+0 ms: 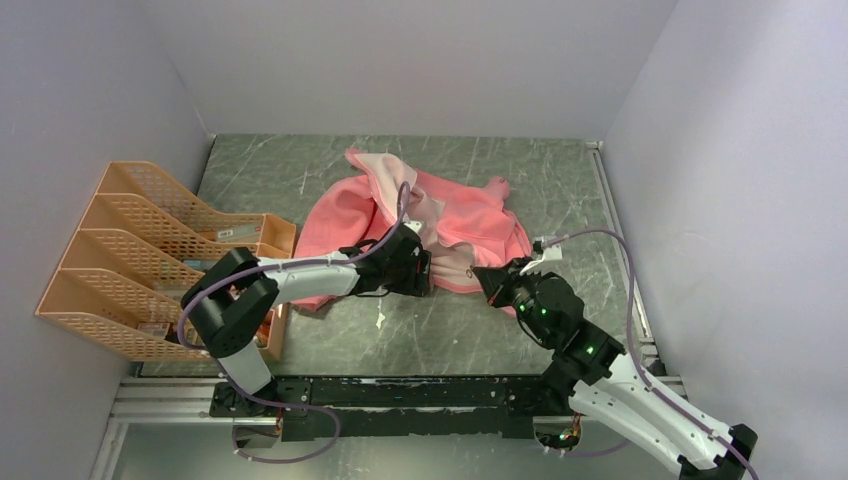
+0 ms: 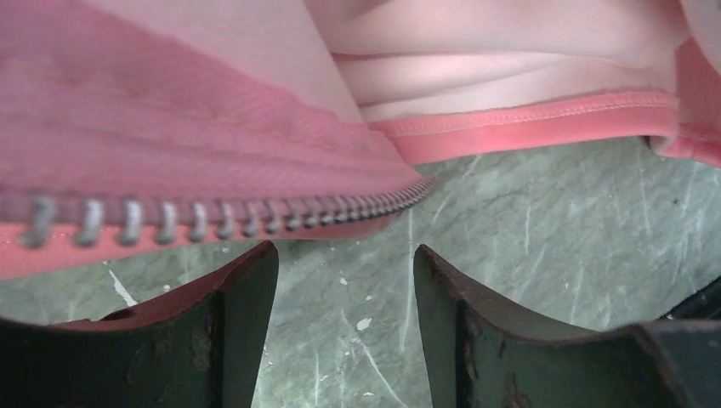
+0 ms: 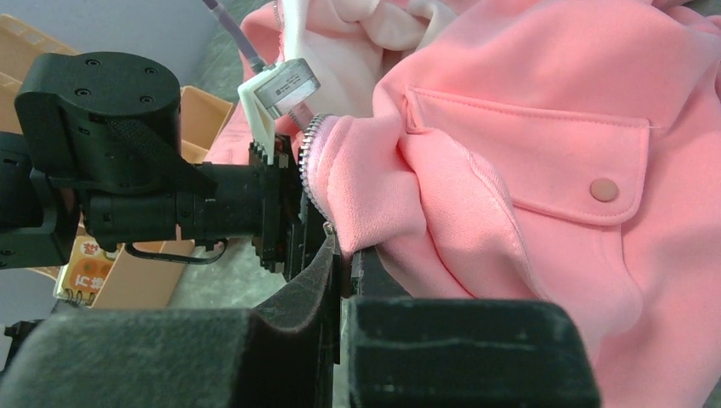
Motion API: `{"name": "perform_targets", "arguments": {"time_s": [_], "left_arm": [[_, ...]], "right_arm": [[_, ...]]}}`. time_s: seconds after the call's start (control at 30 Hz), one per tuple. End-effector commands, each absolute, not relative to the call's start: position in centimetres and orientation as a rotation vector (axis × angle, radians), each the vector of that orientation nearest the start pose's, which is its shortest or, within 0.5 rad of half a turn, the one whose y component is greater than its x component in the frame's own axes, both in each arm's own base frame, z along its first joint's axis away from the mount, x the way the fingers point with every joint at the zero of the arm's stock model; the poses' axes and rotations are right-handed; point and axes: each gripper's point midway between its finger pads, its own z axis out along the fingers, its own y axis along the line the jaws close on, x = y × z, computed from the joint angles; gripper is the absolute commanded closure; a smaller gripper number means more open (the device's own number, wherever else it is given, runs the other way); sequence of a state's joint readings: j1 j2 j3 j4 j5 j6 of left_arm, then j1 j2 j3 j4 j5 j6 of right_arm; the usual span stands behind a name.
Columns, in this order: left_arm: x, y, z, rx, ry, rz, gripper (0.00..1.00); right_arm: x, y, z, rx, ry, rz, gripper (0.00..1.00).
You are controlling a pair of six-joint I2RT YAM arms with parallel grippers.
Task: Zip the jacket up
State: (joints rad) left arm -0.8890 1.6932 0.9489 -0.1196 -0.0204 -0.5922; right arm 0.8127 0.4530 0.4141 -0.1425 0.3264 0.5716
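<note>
The salmon-pink jacket [image 1: 345,212] lies crumpled mid-table, its paler lining [image 1: 425,205] turned up. My left gripper [image 1: 418,264] hovers at its near hem, open; in the left wrist view only bare table shows between its fingers [image 2: 242,327], and the zipper teeth [image 2: 212,218] run just beyond the fingertips. My right gripper [image 3: 344,252] is shut on the jacket's lower front corner [image 3: 366,204], right at the end of a zipper row [image 3: 308,161]. It sits at the hem's right end [image 1: 492,278], facing the left gripper. A pocket flap with a snap [image 3: 604,189] shows beside it.
Orange file racks [image 1: 150,250] stand along the left wall, close behind the left arm's elbow [image 1: 232,300]. Grey walls enclose the table on three sides. A black rail [image 1: 420,392] runs along the near edge.
</note>
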Motion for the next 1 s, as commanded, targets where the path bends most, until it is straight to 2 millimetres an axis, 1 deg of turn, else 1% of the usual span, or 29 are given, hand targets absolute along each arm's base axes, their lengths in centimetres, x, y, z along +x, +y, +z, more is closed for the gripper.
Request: {"name": "perform_targets", "arguments": {"time_s": [0.0, 0.23, 0.33, 0.47, 0.6, 0.8, 0.97], "left_arm": [[25.1, -32.5, 3.9, 0.331, 2.496, -0.535, 0.36], [25.9, -32.9, 3.1, 0.338, 2.501, -0.489, 0.38], [26.4, -32.9, 3.1, 0.34, 2.492, -0.463, 0.38], [26.9, -32.7, 3.6, 0.338, 2.474, -0.44, 0.38], [27.1, -32.6, 3.5, 0.347, 2.477, -0.413, 0.37], [27.0, -33.4, 3.0, 0.385, 2.478, -0.407, 0.32], [26.6, -34.3, 3.1, 0.416, 2.472, -0.423, 0.32]], "right_arm": [[20.9, 16.5, 19.7, 0.056, 1.796, 0.71, 1.0], [20.8, 16.7, 19.4, 0.053, 1.802, 0.723, 1.0], [20.8, 16.9, 19.2, 0.049, 1.809, 0.726, 1.0], [20.8, 16.9, 19.1, 0.047, 1.81, 0.728, 1.0], [20.9, 16.9, 19.0, 0.046, 1.813, 0.724, 1.0], [20.9, 17.0, 18.9, 0.044, 1.815, 0.725, 1.0], [20.9, 17.0, 18.8, 0.042, 1.819, 0.722, 1.0]]}}
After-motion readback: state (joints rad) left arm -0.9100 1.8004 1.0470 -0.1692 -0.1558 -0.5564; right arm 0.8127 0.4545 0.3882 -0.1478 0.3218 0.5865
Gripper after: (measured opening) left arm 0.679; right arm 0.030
